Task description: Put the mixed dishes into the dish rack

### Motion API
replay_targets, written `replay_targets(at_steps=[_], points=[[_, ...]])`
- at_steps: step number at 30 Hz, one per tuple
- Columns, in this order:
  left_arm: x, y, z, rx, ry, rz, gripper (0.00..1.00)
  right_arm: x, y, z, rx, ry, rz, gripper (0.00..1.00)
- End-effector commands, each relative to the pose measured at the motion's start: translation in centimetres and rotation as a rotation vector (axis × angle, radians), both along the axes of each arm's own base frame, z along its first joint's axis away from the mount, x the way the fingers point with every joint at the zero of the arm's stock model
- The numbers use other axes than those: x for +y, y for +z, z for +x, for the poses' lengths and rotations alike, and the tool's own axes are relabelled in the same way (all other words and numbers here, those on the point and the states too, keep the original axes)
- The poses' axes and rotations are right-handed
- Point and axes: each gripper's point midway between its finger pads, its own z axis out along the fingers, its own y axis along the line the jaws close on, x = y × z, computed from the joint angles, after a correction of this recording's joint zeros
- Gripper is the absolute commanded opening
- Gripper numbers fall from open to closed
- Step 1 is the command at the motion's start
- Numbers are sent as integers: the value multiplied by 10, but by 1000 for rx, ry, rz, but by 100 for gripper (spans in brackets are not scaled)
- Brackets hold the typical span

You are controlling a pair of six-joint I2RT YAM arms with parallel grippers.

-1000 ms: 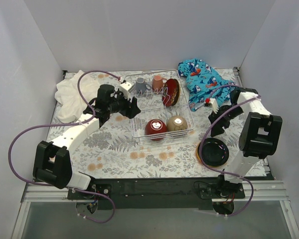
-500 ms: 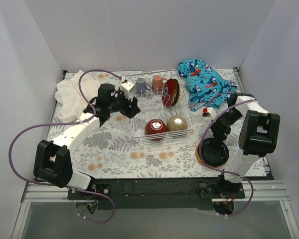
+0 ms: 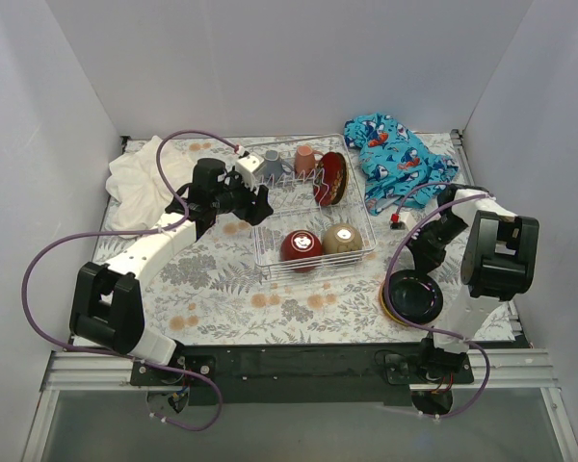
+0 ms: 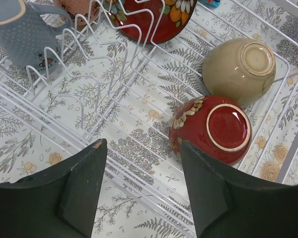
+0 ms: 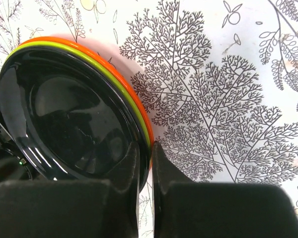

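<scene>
Step in hand: plate pickup. Right fingers (image 5: 124, 193) pinched on rim of plate stack (image 5: 64, 109), lower right of overhead frame, on tabletop (image 5: 213, 99). Left fingers (image 4: 79, 183) spread, empty, over dish rack (image 3: 270, 226). Next: you lift, carry up-left, slot between prongs (image 4: 64, 54).

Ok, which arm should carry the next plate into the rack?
Right. The right claw straddles the rim of the plate stack, fingers closed on it. The left claw hangs open and empty over the dish rack, away from the stack.
</scene>
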Motion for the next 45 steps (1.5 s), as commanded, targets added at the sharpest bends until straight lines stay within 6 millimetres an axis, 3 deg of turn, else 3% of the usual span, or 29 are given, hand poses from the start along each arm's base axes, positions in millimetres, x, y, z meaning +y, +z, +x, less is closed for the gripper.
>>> replay_targets(at_steps=[1,7,15,19,23,24,27,29,35,37,39,42,45], points=[[-3,23,9,-65,-16,-19,60,-10,2,12,-61,9,-56,7],[-10,31,13,-81,-31,-47,60,-12,37,22,-193,14,-78,1],[-18,41,17,-92,-57,-81,60,-10,50,17,-250,-11,-82,1],[-20,49,14,-101,-72,-97,60,-5,77,24,-331,-37,-62,1],[-27,53,0,-77,-125,-144,60,16,125,34,-477,-50,45,1],[-30,50,-7,-55,-149,-164,60,20,147,39,-546,-47,65,1],[-42,57,-23,-32,-222,-257,61,40,187,42,-641,-39,165,1],[-51,57,-30,-26,-246,-284,61,53,203,40,-655,-43,224,1],[-83,66,-31,-25,-293,-331,62,91,244,51,-710,-22,338,1],[-96,62,-31,-2,-310,-340,63,112,256,54,-718,-23,380,1],[-107,70,-26,14,-314,-379,62,131,270,62,-788,7,401,1],[-121,82,-27,45,-320,-436,61,154,275,63,-803,28,415,1],[-134,81,-31,37,-339,-433,61,173,272,62,-781,42,439,1]])
